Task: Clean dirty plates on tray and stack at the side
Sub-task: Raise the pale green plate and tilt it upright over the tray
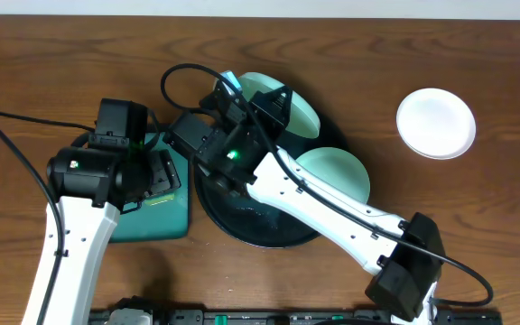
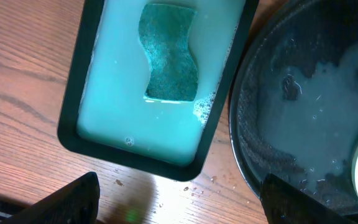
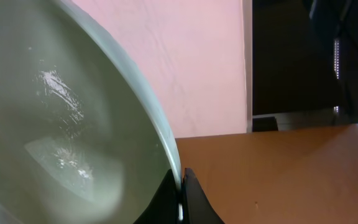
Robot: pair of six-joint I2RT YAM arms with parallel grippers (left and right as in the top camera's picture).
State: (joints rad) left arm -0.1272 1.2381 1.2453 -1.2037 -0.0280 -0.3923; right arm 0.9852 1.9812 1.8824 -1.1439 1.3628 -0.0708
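Note:
My right gripper [image 3: 180, 186] is shut on the rim of a pale mint green plate [image 1: 294, 110], holding it tilted above the far edge of the round black tray [image 1: 242, 226]. The plate's face [image 3: 61, 124] glistens wet. A second mint plate [image 1: 337, 171] lies on the tray's right side. The white plate [image 1: 436, 122] rests on the table to the right. My left gripper [image 2: 180, 180] hangs open and holds nothing, over the sponge tray beside the black tray [image 2: 291, 93], whose floor is wet.
A rectangular dark green tray [image 2: 73, 112] of milky water with a teal sponge [image 2: 169, 53] sits left of the black tray. Water drops dot the wood between them. My left arm [image 1: 70, 226] stands over the green tray [image 1: 165, 226].

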